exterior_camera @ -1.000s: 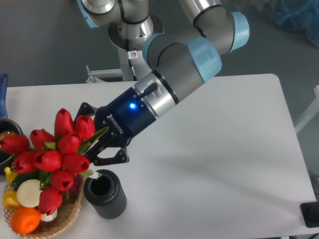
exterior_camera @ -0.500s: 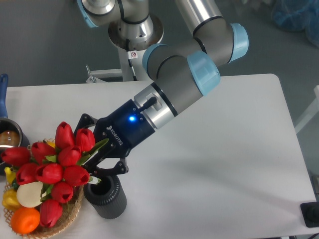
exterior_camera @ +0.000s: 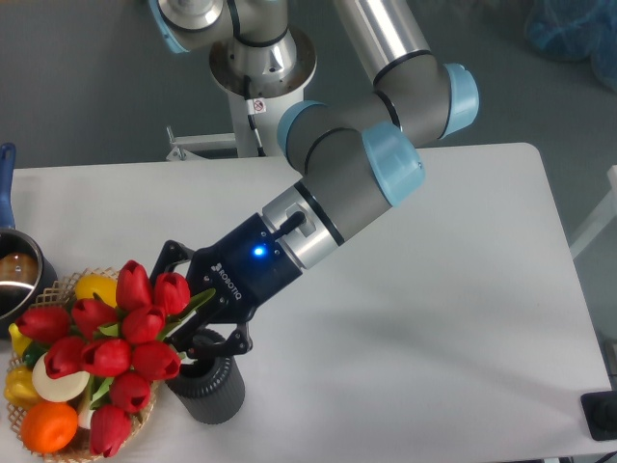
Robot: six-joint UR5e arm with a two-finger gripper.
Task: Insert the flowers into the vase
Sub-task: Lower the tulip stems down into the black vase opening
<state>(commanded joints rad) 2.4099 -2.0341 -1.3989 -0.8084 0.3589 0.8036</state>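
- Right now the flowers (exterior_camera: pixel 116 342) are in my grip, a bunch of red tulip heads hanging out to the left of the tool, tilted well off upright, with the heads spread over the basket (exterior_camera: pixel 125 446) of toy produce.
- From what I see, the green stems run from the heads toward the vase (exterior_camera: pixel 207 386), but the gripper body covers the mouth, so I cannot say for sure whether the stem ends are already inside the rim or still above it.
- My gripper (exterior_camera: pixel 198 323) is clamped on the stems near the leaves, its dark fingers still well above the top of the vase.
- The vase stands upright on the white table (exterior_camera: pixel 434 318), just beside the basket's right edge, and it looks undisturbed.
- I judge the task as well along but not finished: the bunch is picked up and brought to the vase, and the insertion itself is at best begun.
- What is left, as I read it, is getting the stems fully down into the mouth, bringing the bunch closer to upright, then letting go and pulling clear.
- Further out, a metal pot (exterior_camera: pixel 17 275) with a blue handle sits at the left edge, well apart from the work and playing no part.
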